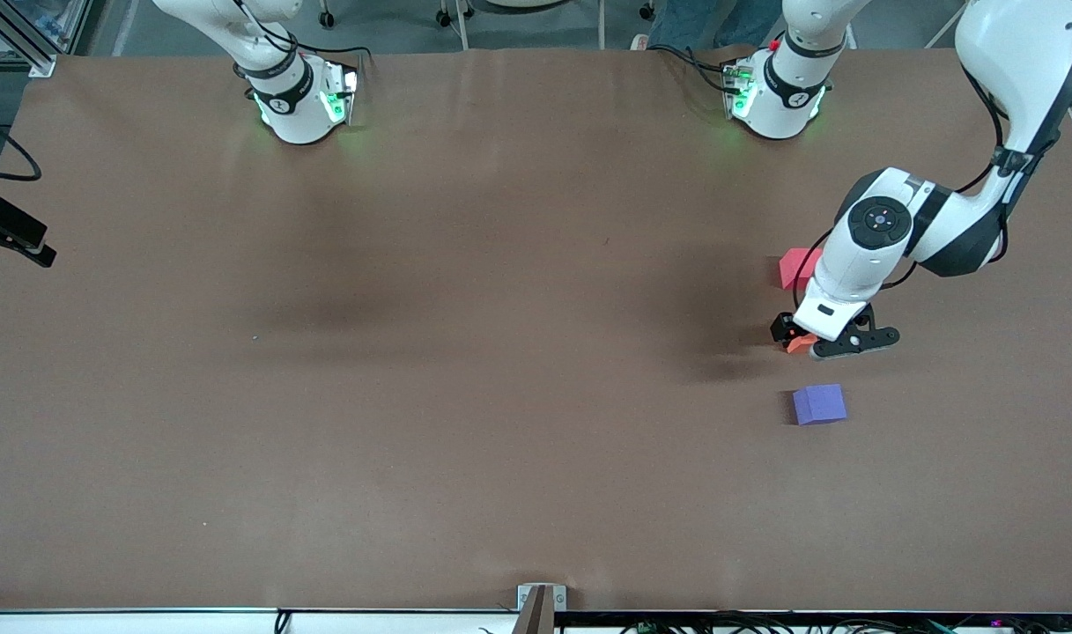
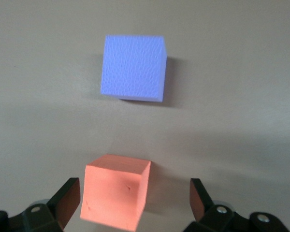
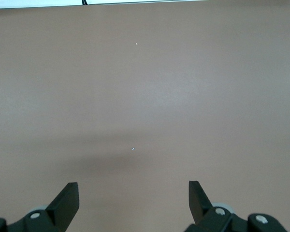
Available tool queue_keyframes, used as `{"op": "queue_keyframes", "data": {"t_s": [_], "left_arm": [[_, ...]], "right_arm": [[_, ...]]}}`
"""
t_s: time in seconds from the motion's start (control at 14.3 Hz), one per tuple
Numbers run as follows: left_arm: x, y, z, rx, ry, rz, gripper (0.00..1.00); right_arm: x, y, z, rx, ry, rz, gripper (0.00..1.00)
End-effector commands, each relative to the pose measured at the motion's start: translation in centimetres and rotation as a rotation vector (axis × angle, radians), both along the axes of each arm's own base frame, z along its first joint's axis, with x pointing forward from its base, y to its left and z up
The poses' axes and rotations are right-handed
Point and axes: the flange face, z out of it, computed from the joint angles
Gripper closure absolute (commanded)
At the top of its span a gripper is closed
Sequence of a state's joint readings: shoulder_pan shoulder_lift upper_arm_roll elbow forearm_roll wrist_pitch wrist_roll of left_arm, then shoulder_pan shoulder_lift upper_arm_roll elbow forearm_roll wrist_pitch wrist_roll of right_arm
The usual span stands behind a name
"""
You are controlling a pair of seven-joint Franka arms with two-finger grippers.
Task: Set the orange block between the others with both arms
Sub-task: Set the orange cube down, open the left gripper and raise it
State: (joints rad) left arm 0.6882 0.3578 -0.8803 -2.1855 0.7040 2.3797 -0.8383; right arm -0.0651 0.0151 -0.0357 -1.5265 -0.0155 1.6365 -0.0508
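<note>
Right arm (image 1: 280, 84): its base and part of its pincer showed from the front. Its pincer (image 3: 134, 205), at the left edge of the front view, hung spread over bare table (image 1: 465, 352); that arm waited. Red-pink cube (image 1: 797, 267) was half hidden by the left arm (image 1: 897, 229). That arm bent down from its base, wrist low. The orange block (image 2: 117, 191) sat on the table between the red-pink cube and the purple cube (image 2: 133, 67), mostly covered in the front view. The left pincer (image 2: 135, 203) hung spread above the block.
</note>
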Motion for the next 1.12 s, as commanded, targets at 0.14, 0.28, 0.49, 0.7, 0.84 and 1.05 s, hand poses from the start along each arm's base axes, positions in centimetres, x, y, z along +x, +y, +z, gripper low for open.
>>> {"op": "queue_keyframes", "data": {"t_s": [0.14, 0.28, 0.49, 0.7, 0.84, 1.05], "left_arm": [[4.6, -1.1, 10.3, -0.050, 0.061, 0.023, 0.00], [6.4, -0.1, 15.0, -0.091, 0.072, 0.012, 0.00], [8.4, 1.2, 20.8, -0.124, 0.031, 0.021, 0.00], [9.6, 1.7, 25.1, -0.161, -0.031, 0.038, 0.00], [9.9, 2.0, 26.9, -0.165, -0.035, 0.039, 0.00], [9.9, 1.8, 27.4, -0.147, -0.021, -0.039, 0.00]], "right_arm": [[-0.4, -0.2, 0.4, 0.005, -0.010, 0.003, 0.00], [-0.3, -0.1, 0.4, 0.005, -0.010, 0.003, 0.00], [-0.3, 0.0, 0.4, 0.005, -0.010, 0.004, 0.00], [-0.4, -0.1, 0.4, 0.005, -0.008, 0.003, 0.00], [-0.4, -0.2, 0.3, 0.007, -0.007, 0.001, 0.00], [-0.3, -0.3, 0.2, 0.007, -0.004, 0.000, 0.00]]}}
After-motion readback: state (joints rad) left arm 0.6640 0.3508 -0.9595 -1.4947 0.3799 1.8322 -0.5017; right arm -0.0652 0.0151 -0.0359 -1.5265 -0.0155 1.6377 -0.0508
